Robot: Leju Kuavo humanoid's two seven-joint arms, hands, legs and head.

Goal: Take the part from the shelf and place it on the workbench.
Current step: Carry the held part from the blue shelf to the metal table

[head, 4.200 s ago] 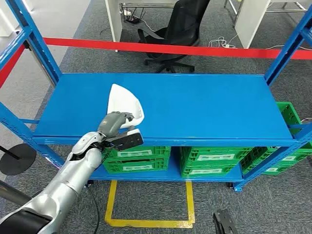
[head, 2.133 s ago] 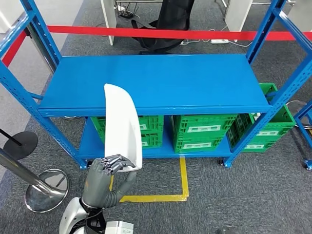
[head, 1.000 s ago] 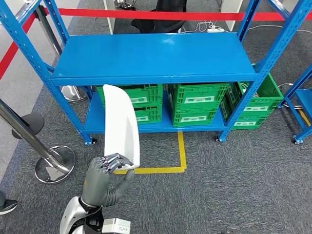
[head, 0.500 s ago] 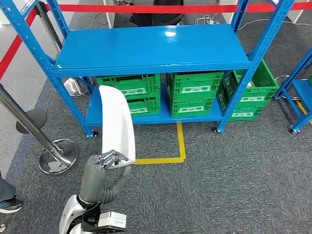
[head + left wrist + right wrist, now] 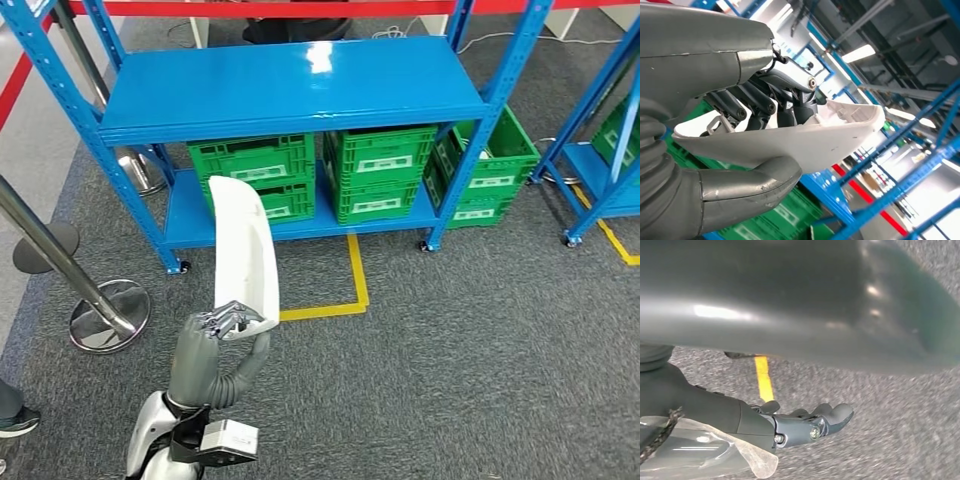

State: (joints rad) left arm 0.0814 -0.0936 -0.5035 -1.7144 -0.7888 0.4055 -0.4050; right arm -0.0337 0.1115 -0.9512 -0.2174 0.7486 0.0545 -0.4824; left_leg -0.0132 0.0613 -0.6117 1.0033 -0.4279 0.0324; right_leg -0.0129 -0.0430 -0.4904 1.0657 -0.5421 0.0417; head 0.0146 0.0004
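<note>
Above the grey carpet, clear of the blue shelf [image 5: 287, 80], the left hand [image 5: 204, 350] keeps pinching the white part [image 5: 241, 255] upright by its lower end. Since half a second ago the camera has shifted, sliding the shelf leftward in view. The right hand [image 5: 806, 425] hangs with fingers extended, holding nothing.

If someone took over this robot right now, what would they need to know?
Left hand: grips the white part by its lower end, held upright in front of the body.
Right hand: hangs over the grey carpet, fingers stretched out, holding nothing.
Done: part is off the blue shelf.
Left: carry it to the workbench, which these views do not show, and set it down.
</note>
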